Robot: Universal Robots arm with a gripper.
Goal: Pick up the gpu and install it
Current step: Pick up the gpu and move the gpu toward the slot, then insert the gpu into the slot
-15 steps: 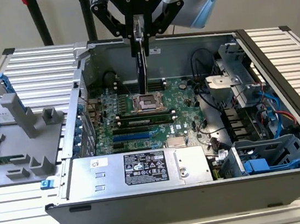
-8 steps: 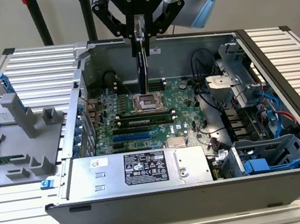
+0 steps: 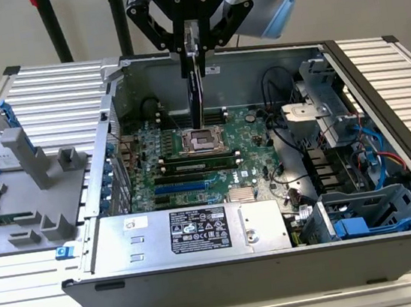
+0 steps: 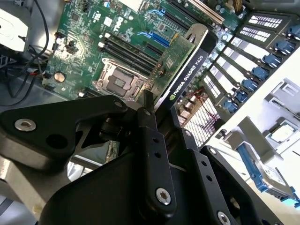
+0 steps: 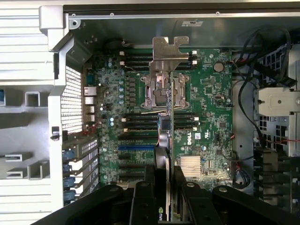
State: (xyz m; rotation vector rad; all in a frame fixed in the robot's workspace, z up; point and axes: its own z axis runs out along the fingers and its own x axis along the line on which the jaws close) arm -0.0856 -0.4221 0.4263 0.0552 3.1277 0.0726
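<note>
Top middle, exterior view: gripper (image 3: pixel 194 64) jaws pinch gpu (image 3: pixel 198 101) over motherboard (image 3: pixel 252 136). Slip or tilt could bang card down.

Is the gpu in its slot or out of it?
Out: the pincer holds the gpu upright above the motherboard, over the socket.

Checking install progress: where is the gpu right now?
In the exterior view the gpu hangs edge-down in the gripper, above the motherboard near the CPU socket, inside the open case.
</note>
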